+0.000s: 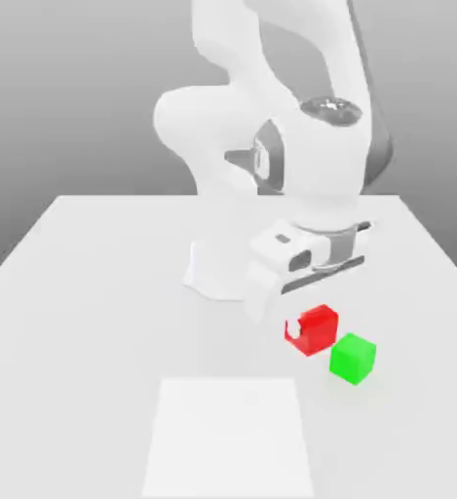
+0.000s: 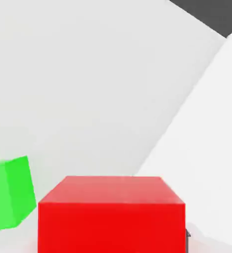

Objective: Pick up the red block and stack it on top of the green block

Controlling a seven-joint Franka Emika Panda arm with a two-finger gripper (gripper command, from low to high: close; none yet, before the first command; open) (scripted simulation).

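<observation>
The red block [image 1: 319, 327] is held above the white table [image 1: 95, 292], just in front of the robot's base. My gripper [image 1: 308, 331] reaches down over it from above and is shut on it, with one white fingertip [image 1: 292, 327] showing against the block's side toward the exterior view's left. The green block [image 1: 353, 358] rests on the table close beside the red one, toward the exterior view's right and nearer the camera, with a narrow gap between them. In the hand view the red block [image 2: 112, 215] looms close, with the green block [image 2: 8, 193] beside it.
A paler white rectangle [image 1: 232, 434] lies flat on the table in front of the blocks and appears in the hand view as a lighter patch [image 2: 207, 148]. The arm's base [image 1: 217, 273] stands right behind the blocks. Table edges run along both sides.
</observation>
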